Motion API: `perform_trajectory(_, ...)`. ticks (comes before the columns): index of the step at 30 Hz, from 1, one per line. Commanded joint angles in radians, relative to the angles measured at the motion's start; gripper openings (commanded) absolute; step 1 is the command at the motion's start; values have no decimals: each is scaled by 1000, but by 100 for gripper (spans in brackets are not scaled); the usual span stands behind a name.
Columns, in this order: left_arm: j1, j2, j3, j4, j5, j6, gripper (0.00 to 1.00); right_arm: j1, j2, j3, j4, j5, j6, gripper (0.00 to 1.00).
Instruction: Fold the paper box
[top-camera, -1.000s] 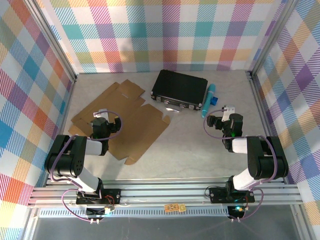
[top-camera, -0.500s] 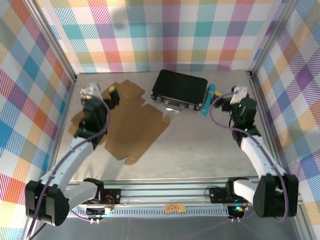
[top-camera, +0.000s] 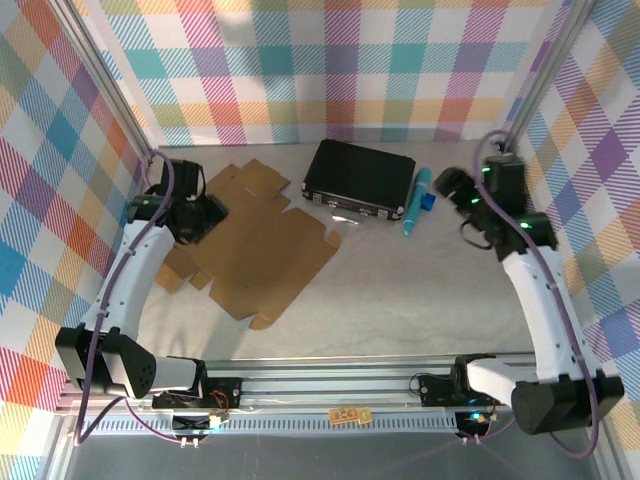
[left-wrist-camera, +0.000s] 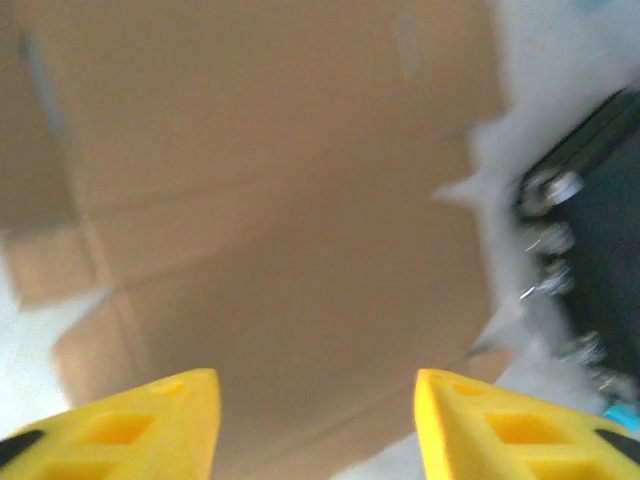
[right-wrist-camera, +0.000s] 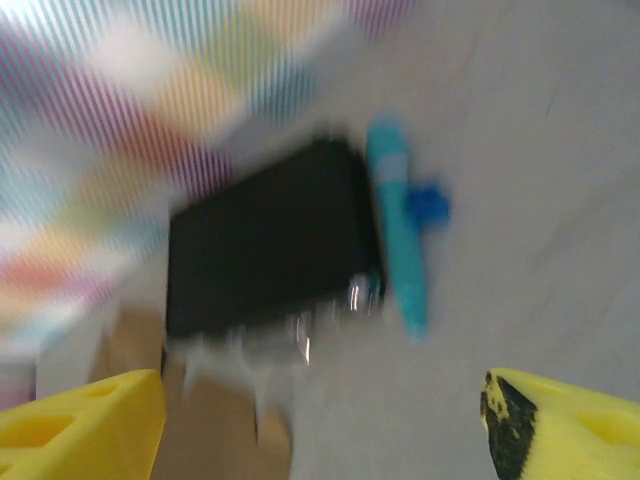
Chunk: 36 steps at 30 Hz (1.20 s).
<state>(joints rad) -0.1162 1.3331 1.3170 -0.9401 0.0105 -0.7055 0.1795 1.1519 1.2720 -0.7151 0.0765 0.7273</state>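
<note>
- Across the left half of the pale table, seen from the top camera, the paper box lies unfolded as a flat brown die-cut sheet. Its flaps and tabs spread outward, and its far right tab reaches close to the black hard case.
- A teal marker lies just right of the case, roughly upright in this view, with a small blue piece beside it.
- The left gripper sits over the sheet's left edge. The right gripper is near the marker's far end, by the plaid wall. From this height I cannot tell how either pair of jaws stands.
- Below the left wrist camera, the view is blurred. The left gripper has its yellow fingers about half open, with nothing between them.
- Brown cardboard with fold lines passes underneath, and the case with its shiny latches is at the right edge.
- Under the right wrist camera, also blurred, the right gripper has its yellow fingers well apart and holds nothing.
- Ahead lie the case and the marker, touching or nearly so. A corner of the cardboard shows below the case.
</note>
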Motion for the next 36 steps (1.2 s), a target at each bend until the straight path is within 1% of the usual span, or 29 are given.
perform_trajectory(1,3,-5,-54,-182,99,41,44,177,43,-95,-86,-172,78,81)
perform_trajectory(3,10,23,-81,-177,83,73,41,274,96,-170,10,-231,141,81)
perform_trajectory(4,20,39,-91,-161,79,84,41,300,128,-195,54,-254,168,80)
perform_trajectory(7,52,102,-97,-101,56,117,41,352,235,-254,179,-324,251,76)
perform_trajectory(9,74,169,-84,-71,62,135,39,378,301,-277,251,-342,280,74)
perform_trajectory(11,79,242,-64,-54,68,156,35,390,341,-303,324,-359,295,74)
perform_trajectory(13,79,313,-65,-30,88,164,31,390,383,-308,373,-347,296,73)
perform_trajectory(15,75,351,-89,6,107,165,29,390,409,-287,394,-322,266,73)
perform_trajectory(18,55,394,-138,38,96,169,29,380,470,-233,429,-299,211,73)
perform_trajectory(21,17,435,-184,49,61,184,27,366,552,-148,406,-268,141,73)
perform_trajectory(24,-18,455,-237,61,26,189,26,337,652,-45,376,-264,71,73)
perform_trajectory(28,-32,460,-287,72,-10,194,26,330,777,107,311,-255,-61,72)
perform_trajectory(31,-38,466,-298,68,-23,205,26,330,877,229,221,-251,-159,71)
perform_trajectory(34,-44,461,-296,57,-35,213,26,331,931,268,186,-248,-208,70)
perform_trajectory(36,-46,460,-297,54,-37,217,26,331,948,268,194,-268,-222,69)
